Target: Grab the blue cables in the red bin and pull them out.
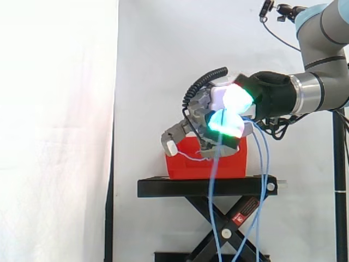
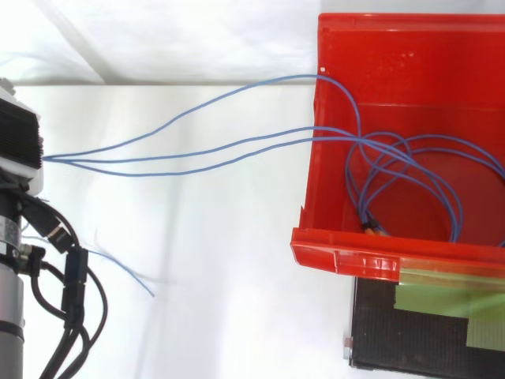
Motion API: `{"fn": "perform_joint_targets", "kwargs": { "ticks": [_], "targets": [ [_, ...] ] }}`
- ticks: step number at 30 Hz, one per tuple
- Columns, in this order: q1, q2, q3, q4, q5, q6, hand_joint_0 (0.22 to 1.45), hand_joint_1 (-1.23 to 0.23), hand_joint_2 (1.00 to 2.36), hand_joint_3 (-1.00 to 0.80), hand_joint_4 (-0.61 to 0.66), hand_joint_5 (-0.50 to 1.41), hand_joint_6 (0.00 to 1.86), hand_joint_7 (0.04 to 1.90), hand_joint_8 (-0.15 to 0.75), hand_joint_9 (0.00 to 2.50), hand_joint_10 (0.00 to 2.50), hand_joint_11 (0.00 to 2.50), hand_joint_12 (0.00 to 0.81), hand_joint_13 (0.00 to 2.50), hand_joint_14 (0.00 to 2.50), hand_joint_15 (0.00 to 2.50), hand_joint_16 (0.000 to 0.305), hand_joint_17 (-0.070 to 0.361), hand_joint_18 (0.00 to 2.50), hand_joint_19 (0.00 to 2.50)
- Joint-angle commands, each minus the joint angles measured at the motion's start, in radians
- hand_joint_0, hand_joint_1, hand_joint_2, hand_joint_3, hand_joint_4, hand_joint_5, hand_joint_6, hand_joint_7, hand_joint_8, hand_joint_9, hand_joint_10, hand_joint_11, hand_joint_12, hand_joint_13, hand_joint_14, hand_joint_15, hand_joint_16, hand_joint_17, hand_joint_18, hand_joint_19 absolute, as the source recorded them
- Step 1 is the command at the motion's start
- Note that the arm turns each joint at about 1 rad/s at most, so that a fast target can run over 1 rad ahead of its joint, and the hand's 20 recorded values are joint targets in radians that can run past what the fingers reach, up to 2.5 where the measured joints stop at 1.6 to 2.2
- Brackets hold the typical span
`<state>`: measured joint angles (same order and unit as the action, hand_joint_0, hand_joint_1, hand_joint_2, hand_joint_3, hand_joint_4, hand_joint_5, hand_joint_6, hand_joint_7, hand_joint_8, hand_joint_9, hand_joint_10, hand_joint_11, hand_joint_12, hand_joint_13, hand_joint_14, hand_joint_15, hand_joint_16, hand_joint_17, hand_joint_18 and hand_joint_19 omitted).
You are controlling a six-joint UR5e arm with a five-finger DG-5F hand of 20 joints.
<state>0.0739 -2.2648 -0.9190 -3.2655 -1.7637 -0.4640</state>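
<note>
Cables (image 2: 359,140), blue, gripped in hand (image 1: 229,103).
We trace strands straight from curled fingers to coils in red bin (image 2: 339,251).

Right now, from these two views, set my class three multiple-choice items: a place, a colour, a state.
1. Where does the red bin stand? A floor; B black stand; C chair.
2. What colour are the cables? A blue; B yellow; C green.
3. How do the cables lie? A all inside the bin; B all outside; C partly out.
Answers: B, the bin rests on the stand's top; A, every strand is blue; C, strands cross the bin's wall, loops lie inside.
</note>
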Motion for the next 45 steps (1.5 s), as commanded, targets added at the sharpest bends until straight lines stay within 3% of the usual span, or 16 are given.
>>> {"fn": "perform_joint_targets", "kwargs": {
  "ticks": [1,17,22,40,45],
  "targets": [
    [0.003,-0.001,0.0,0.0,0.003,0.0,0.86,-0.98,1.0,-1.0,0.12,0.67,0.8,0.34,0.287,0.14,0.01,1.08,0.349,0.95,2.5,0.08,0.04,0.09,1.07,1.53],
    [0.004,0.013,-0.001,-0.005,0.004,-0.002,0.87,-0.98,1.0,-1.0,0.11,0.7,0.66,0.42,0.252,0.0,0.02,0.68,0.366,1.0,2.5,0.0,0.041,0.093,1.07,1.33],
    [0.003,0.013,-0.001,-0.005,0.001,-0.002,0.87,-0.98,1.0,-1.0,0.11,0.69,0.75,0.37,0.281,0.01,0.02,0.88,0.369,1.01,2.5,0.0,0.041,0.093,1.04,1.19],
    [0.01,0.013,-0.003,-0.005,0.006,-0.002,0.88,-0.97,1.0,-1.0,0.11,0.66,0.83,0.34,0.312,0.22,0.0,1.27,0.357,1.01,2.5,0.0,0.04,0.09,1.03,1.14],
    [0.01,0.018,-0.003,-0.005,0.006,-0.002,0.87,-0.95,1.0,-1.0,0.11,0.66,0.84,0.33,0.313,0.25,0.0,1.27,0.361,1.03,2.5,0.0,0.04,0.091,1.04,1.11]
  ]
}}
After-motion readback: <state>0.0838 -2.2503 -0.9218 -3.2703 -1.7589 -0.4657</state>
